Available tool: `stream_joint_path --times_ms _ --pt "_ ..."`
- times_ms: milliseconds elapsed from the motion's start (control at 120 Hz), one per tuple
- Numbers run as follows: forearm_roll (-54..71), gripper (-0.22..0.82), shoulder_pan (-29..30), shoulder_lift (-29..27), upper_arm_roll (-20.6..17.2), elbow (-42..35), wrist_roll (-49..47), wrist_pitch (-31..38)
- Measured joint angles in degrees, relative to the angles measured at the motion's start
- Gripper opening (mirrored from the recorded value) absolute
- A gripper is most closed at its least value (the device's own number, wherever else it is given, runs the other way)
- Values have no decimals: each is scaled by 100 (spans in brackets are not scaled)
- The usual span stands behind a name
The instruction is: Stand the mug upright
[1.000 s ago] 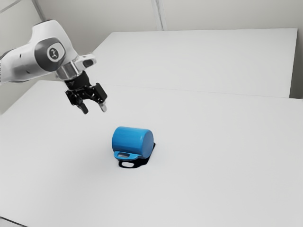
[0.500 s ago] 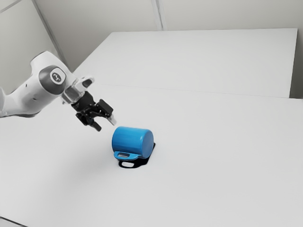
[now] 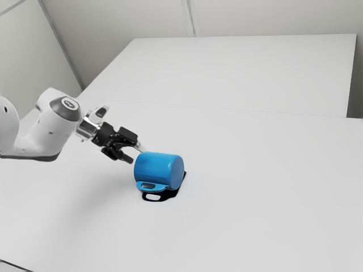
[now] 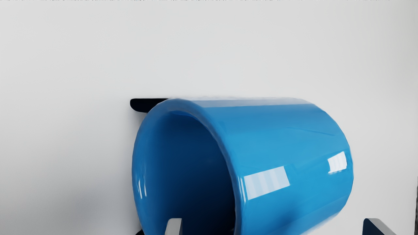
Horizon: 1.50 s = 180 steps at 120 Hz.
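Two fingers (image 4: 173,227) spread wide, nothing pinched. Gripper (image 3: 136,154) has dropped and swung toward the exterior view's right over the last second, and now sits right at the mug's mouth end. Arm (image 3: 51,127) came down with it. Wrist view: one fingertip overlaps the open mouth, the other is out past the outer wall, so they look set to straddle the side wall. Can't tell if either touches.

Mug (image 3: 156,168) hasn't budged: on its side on the table (image 3: 255,187), rim (image 4: 229,156) facing the gripper, base toward the exterior view's right, handle (image 3: 152,186) low on the exterior camera's side. Not upright.

My read: approach is nearly done, righting still to do. Needs a bit more reach, close on the wall, then rotate base down. Risk: shallow bite on curved wall, mug rolls or slips.
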Motion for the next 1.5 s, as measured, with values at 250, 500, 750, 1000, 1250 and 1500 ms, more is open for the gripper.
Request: stream_joint_path --times_ms 250,500,750,1000,1250,1500 --pt "-853 60 -13 193 -4 -165 798 -59" --pt "-1610 60 48 371 -4 -269 1407 -380" --pt "-2134 43 83 507 -4 -278 1873 -795" --pt "-2255 0 67 497 -6 -271 2197 -941" --pt "-2227 -13 -27 261 -18 -267 2418 -924" --pt "-1760 -18 -224 -383 -14 -139 2408 -864"
